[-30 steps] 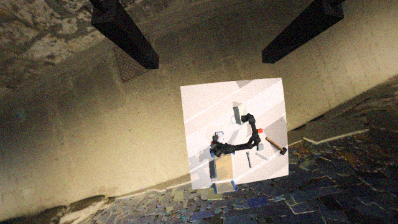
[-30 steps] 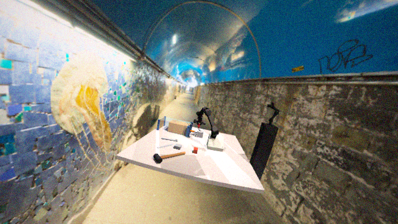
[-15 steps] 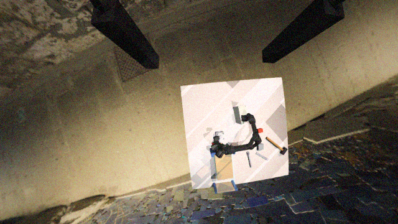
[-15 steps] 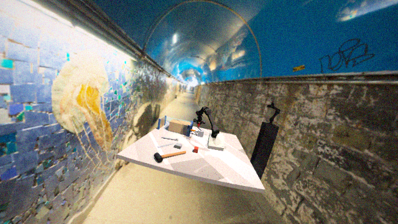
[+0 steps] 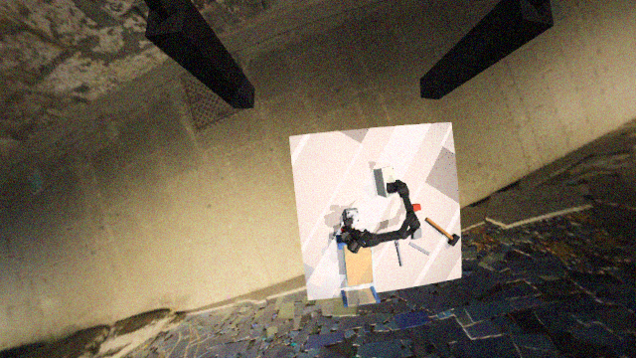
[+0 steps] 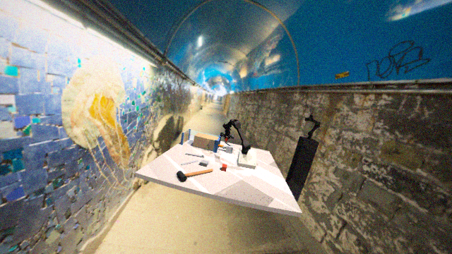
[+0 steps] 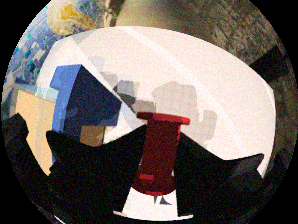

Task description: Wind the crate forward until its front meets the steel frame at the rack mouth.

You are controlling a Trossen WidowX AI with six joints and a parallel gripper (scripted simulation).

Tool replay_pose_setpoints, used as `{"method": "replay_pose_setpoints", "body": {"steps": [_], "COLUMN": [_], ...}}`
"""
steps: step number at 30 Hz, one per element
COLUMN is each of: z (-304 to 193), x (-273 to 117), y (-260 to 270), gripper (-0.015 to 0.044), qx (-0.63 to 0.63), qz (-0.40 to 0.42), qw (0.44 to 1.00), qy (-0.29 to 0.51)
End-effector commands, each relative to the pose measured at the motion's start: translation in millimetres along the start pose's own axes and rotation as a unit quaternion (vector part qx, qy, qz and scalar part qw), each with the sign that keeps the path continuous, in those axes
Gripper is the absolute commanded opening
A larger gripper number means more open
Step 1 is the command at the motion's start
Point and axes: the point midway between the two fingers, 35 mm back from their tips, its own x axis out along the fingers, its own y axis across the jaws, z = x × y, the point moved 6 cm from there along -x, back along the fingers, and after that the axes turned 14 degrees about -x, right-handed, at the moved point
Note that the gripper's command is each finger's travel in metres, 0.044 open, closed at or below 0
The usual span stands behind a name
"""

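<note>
My gripper (image 5: 344,231) (image 6: 226,140) (image 7: 159,131) is shut on the upright red grip of the winch handle (image 7: 161,142), one black finger on each side. The pale winch (image 5: 351,215) (image 6: 229,149) is beside and below the gripper; the key and its hole are hidden. The low cubby (image 5: 359,266) (image 6: 205,141) (image 7: 36,120) shows a tan surface, with a blue frame (image 6: 216,144) (image 7: 95,95) at the winch end, left of my fingers in the wrist view. A brown patch shows beneath the blue frame; I cannot tell the crate's front or its gap to the frame.
A hammer (image 5: 439,229) (image 6: 198,173), a red block (image 5: 416,207) (image 6: 224,167), a grey block (image 5: 416,233) (image 6: 203,163) and two thin rods lie on the bench (image 5: 323,174) (image 6: 261,187). The arm stands by a pale box (image 5: 381,182) (image 6: 246,162). Blue posts stand at the cubby's far end.
</note>
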Motion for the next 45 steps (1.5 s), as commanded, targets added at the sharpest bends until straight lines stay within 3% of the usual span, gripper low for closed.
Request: {"method": "replay_pose_setpoints", "body": {"steps": [1, 38, 45], "z": [-10.0, -27.7, -27.9], "x": [-5.3, -17.5, -17.6], "y": [16.1, 34.5, 34.6], "gripper": [0.0000, 0.0000, 0.0184], "qx": [-0.008, -0.005, -0.005], "qz": [0.017, 0.009, 0.009], "qw": [1.000, 1.000, 1.000], "qy": [0.013, 0.000, 0.000]}}
